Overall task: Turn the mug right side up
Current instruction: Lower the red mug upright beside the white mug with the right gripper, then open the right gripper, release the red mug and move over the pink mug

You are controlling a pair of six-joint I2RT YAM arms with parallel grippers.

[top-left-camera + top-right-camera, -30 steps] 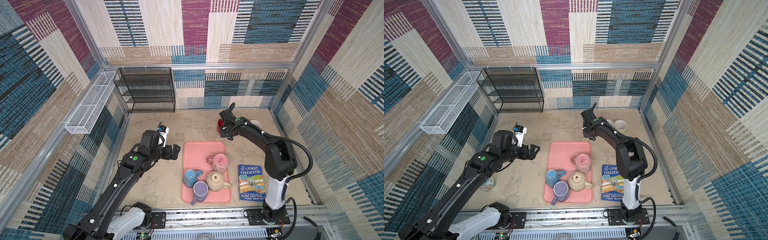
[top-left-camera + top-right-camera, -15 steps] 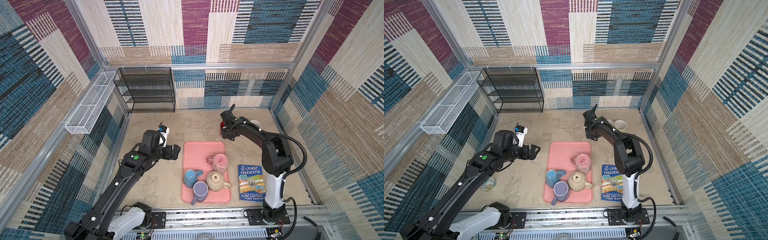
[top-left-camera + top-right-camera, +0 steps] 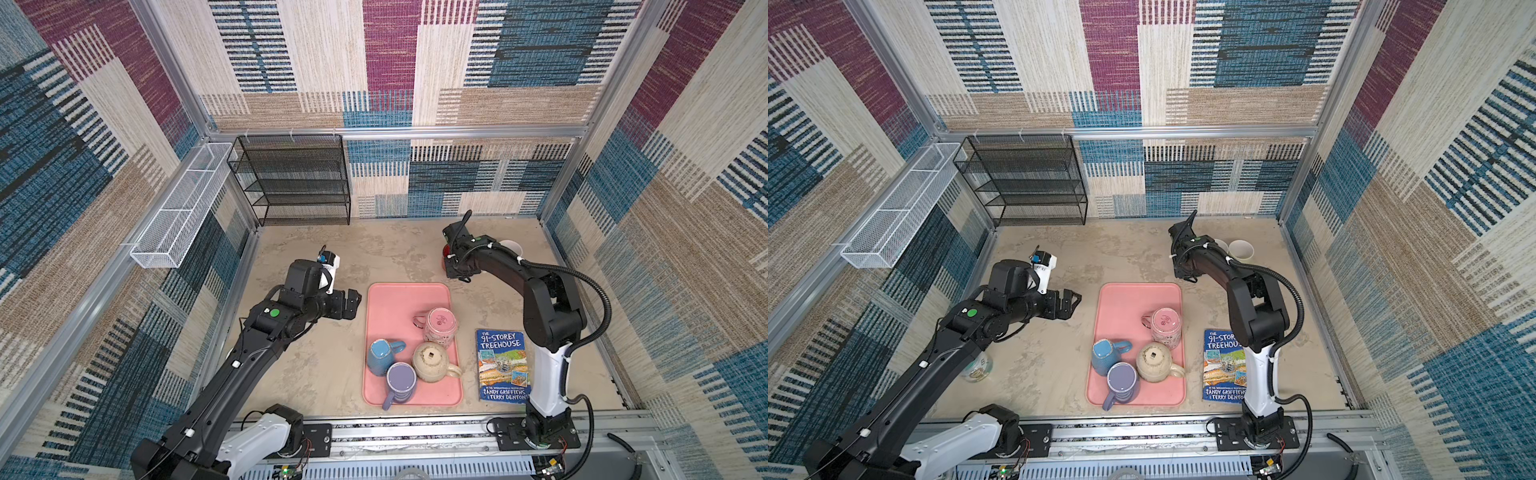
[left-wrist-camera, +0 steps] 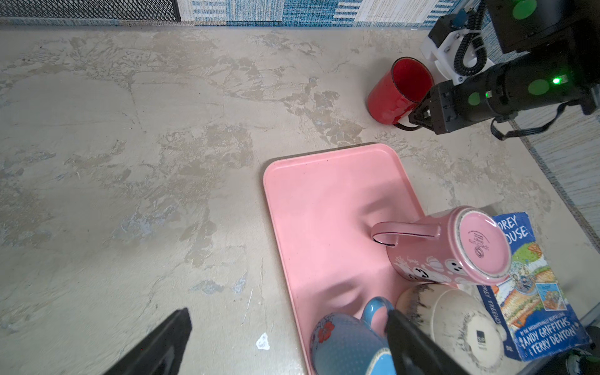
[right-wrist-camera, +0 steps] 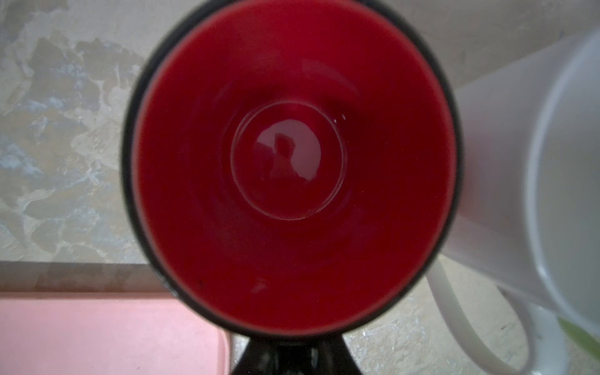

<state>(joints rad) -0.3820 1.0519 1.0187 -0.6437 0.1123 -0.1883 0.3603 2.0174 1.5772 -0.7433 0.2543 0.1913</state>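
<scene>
The red mug stands opening up on the table just behind the pink tray; its red inside fills the right wrist view. In the left wrist view the red mug has my right gripper closed on its dark handle, and its fingers show close together under the rim. In a top view my right gripper is beside the mug. My left gripper hovers open and empty left of the tray.
On the tray an upside-down pink mug, a blue mug, a purple mug and an upside-down cream mug. A white mug stands right of the red mug. A book, black rack, wire basket and jar are also here.
The right arm's elbow has drawn in slightly toward the middle, with the red mug staying near the same spot. The left arm has not moved.
</scene>
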